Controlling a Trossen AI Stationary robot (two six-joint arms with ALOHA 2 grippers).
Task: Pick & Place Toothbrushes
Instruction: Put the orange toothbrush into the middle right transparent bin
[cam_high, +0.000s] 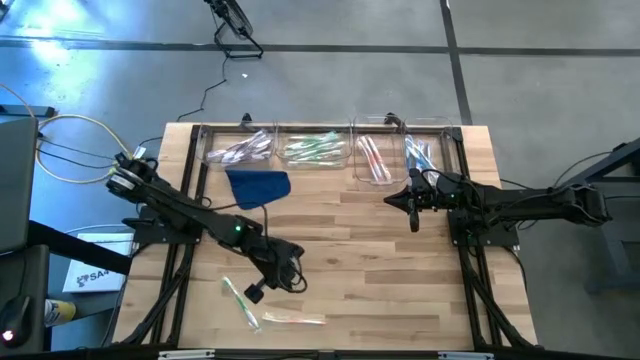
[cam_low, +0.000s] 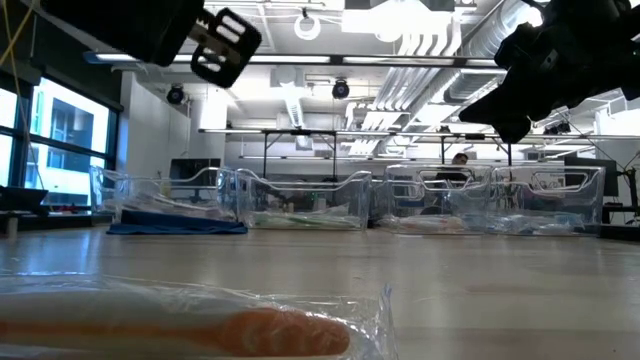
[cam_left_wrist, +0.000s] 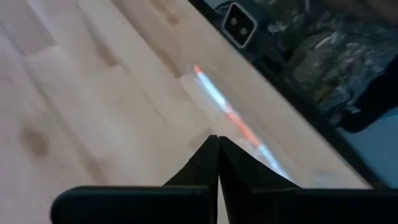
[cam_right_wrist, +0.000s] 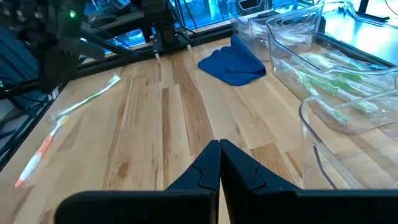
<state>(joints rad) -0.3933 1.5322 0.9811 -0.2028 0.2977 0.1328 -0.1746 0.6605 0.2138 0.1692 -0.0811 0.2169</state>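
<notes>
Two toothbrushes lie flat on the wooden table near its front edge: a green one (cam_high: 238, 300) (cam_right_wrist: 87, 102) and an orange-pink one in clear wrapping (cam_high: 293, 318) (cam_left_wrist: 229, 114) (cam_low: 200, 328). My left gripper (cam_high: 252, 294) (cam_left_wrist: 217, 139) hangs above the table behind the orange-pink one. It slants down toward the wrapped one, shut with nothing between its fingers. More toothbrushes lie in clear bins (cam_high: 315, 150) along the far edge. My right gripper (cam_high: 395, 201) (cam_right_wrist: 219, 144) waits shut above the table's right half, in front of the bins.
Several clear bins (cam_right_wrist: 336, 74) stand in a row at the far edge, with a blue cloth (cam_high: 258, 187) (cam_right_wrist: 233, 62) lying just in front of the left ones. Bare wood lies between the cloth and the two loose toothbrushes.
</notes>
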